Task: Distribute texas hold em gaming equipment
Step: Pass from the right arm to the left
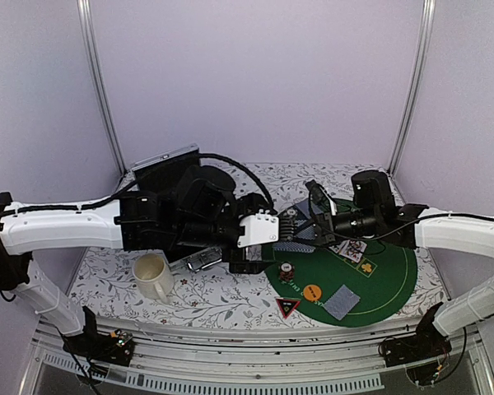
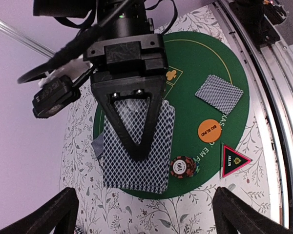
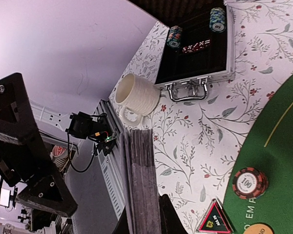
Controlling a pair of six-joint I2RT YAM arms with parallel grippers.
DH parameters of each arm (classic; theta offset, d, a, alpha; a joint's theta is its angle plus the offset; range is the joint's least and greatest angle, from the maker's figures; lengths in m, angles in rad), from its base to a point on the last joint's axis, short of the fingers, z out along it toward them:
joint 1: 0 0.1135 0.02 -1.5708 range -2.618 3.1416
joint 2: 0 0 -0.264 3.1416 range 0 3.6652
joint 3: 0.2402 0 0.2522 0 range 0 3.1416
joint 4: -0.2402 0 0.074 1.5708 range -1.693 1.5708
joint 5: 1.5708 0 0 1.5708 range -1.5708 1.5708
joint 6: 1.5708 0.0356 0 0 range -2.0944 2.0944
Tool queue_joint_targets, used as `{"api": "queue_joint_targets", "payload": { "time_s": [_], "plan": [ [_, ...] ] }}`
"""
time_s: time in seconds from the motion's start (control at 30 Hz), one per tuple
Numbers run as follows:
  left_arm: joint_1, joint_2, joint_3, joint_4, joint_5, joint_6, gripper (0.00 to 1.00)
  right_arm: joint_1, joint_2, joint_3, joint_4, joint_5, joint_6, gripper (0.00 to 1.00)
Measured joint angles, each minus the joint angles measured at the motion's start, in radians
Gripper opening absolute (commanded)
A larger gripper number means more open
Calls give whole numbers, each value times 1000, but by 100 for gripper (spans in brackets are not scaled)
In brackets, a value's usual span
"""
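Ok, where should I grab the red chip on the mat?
I'd take it by its rim, straight down from above: the chip lies flat on the mat, so only its round edge offers opposing faces. Stay clear of the triangle marker beside it.

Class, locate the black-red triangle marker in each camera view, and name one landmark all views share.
Top external: triangle marker at the green mat's near-left edge.
Left wrist: lower right, at the mat's rim.
Right wrist: bottom edge.
Shared landmark: the striped chip beside it.
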Motion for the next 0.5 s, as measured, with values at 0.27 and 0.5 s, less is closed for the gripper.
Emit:
{"api": "queue_joint_targets", "payload": {
  "time_s": [0.27, 0.5],
  "plan": [
    [21, 30, -10, -13, -25, 0, 98, 82, 101, 71, 70, -12, 45, 2],
    [40, 112, -9, -13, -98, -2, 96, 106, 128, 90, 119, -32, 68, 2]
  ]
}}
